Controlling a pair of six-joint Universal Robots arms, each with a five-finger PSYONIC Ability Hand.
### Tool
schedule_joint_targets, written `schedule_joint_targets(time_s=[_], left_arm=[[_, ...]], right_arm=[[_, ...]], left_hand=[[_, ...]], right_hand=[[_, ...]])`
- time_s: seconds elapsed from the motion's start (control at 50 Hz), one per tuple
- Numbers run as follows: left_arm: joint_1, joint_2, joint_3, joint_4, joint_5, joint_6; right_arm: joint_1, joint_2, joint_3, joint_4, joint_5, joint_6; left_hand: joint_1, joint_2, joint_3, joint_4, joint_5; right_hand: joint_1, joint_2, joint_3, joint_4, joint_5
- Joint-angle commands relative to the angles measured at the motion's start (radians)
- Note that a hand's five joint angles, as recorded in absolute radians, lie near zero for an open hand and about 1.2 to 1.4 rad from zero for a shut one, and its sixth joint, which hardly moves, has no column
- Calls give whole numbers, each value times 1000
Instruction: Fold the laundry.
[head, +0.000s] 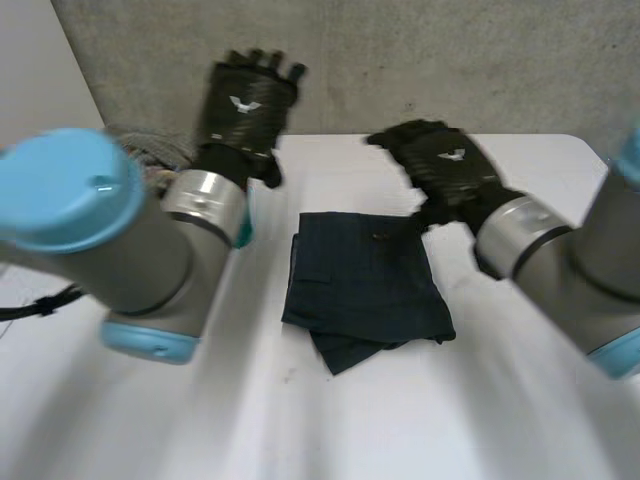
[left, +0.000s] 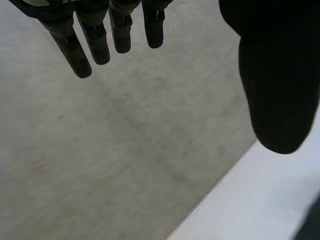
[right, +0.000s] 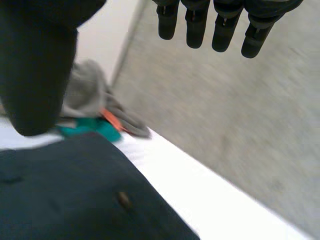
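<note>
Dark blue cloth (head: 365, 285) folded into a rough rectangle, flat at the middle of the white table (head: 300, 420), with a lower layer poking out at its 6 o'clock edge. Small brownish spot (head: 378, 237) near the cloth's 12 o'clock edge, seen too in the right wrist view (right: 123, 200) on the same cloth (right: 75, 195).

Left hand (head: 245, 105) raised at 11 o'clock from the cloth, well apart from it, back of the hand towards the head camera. In its own wrist view, fingers (left: 95, 40) straight and slightly spread, thumb (left: 272, 80) held off to one side, nothing between them.

Right hand (head: 445, 165) over the cloth's 1 o'clock corner; well above it, not touching. From the right wrist, fingers (right: 220, 25) straight, side by side, thumb (right: 37, 65) apart, nothing pinched.

Heap of grey, teal and orange laundry (head: 150, 155) at 10 o'clock on the table, against the grey wall (head: 420, 60); same heap (right: 95, 105) beyond the cloth in the right wrist view.
</note>
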Motion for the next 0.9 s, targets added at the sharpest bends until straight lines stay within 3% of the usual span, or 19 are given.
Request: schedule_joint_targets(time_s=[0.02,0.2,0.38,0.52,0.7,0.74,0.82,0.84,0.88,0.9], left_arm=[[-83,-261,256,-230,-2,-42],[-77,-413,309,-402,-11,-100],[-68,-453,309,-505,-47,-97],[-71,-436,316,-516,-44,-93],[-66,-211,306,-513,-18,-105],[-61,-169,302,-507,10,-108],[-26,-86,278,-499,146,-146],[-12,-66,267,-502,232,-172],[-2,-54,255,-504,309,-195],[4,-42,243,-507,403,-221]], right_arm=[[-96,129,-120,227,22,-6],[-98,337,-220,291,-54,-27],[-96,454,-278,297,-4,-145],[-94,381,-264,300,71,-247],[-113,195,-114,208,97,-147],[-117,154,-52,174,123,-88],[-163,102,65,163,116,-12],[-171,100,91,160,108,-3],[-188,100,134,152,84,6],[-194,100,175,139,43,6]], left_hand=[[-14,-19,-26,-17,-40],[1,-4,-11,-2,-26],[4,-1,-9,1,-23],[4,-1,-9,1,-23],[-20,-25,-32,-23,-46],[-20,-25,-32,-23,-46],[-17,-22,-29,-20,-43],[-17,-22,-29,-20,-43],[-14,-19,-26,-17,-40],[-11,-16,-23,-14,-37]], right_hand=[[-48,-31,-31,-31,-49],[-48,-31,-31,-31,-49],[-48,-31,-31,-31,-49],[-48,-31,-31,-31,-49],[-48,-31,-31,-31,-49],[-48,-31,-31,-31,-49],[-48,-31,-31,-31,-49],[-48,-31,-31,-31,-49],[-48,-31,-31,-31,-49],[-48,-31,-31,-31,-49]])
